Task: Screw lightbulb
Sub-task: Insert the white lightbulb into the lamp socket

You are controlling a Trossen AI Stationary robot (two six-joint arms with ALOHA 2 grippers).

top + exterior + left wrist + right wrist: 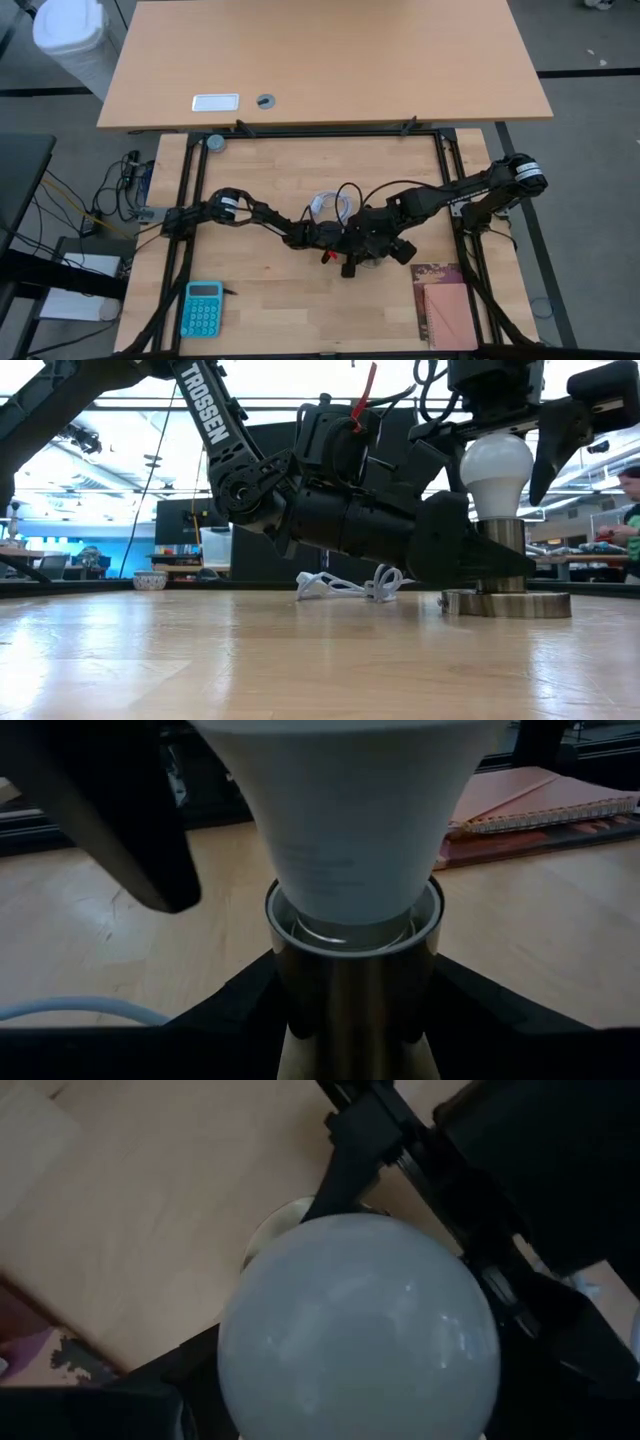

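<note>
The white lightbulb [497, 470] stands upright with its narrow base in the metal socket's cup [350, 925], also seen from above in the right wrist view [358, 1335]. The socket's stem [505, 545] rises from a round flat base [505, 603] on the table. My left gripper [335, 237] is shut on the stem. My right gripper [498, 430] hangs over the bulb, open, with one finger [555, 450] standing off each side of the globe; a gap shows beside it. In the high view the right gripper [362, 255] hides the bulb. My left gripper pinches the socket's upright stem [350, 1010] between its two fingers [235, 1015], just below the cup. The fingers come in level from the table's left side and lie across the stem. The socket stands upright with its base on the table.
A coiled white cable [345, 585] lies just beyond the socket. A blue calculator [203, 308] lies near the front left, and a notebook [445, 305] near the front right. A second table [330, 60] stands beyond the far edge.
</note>
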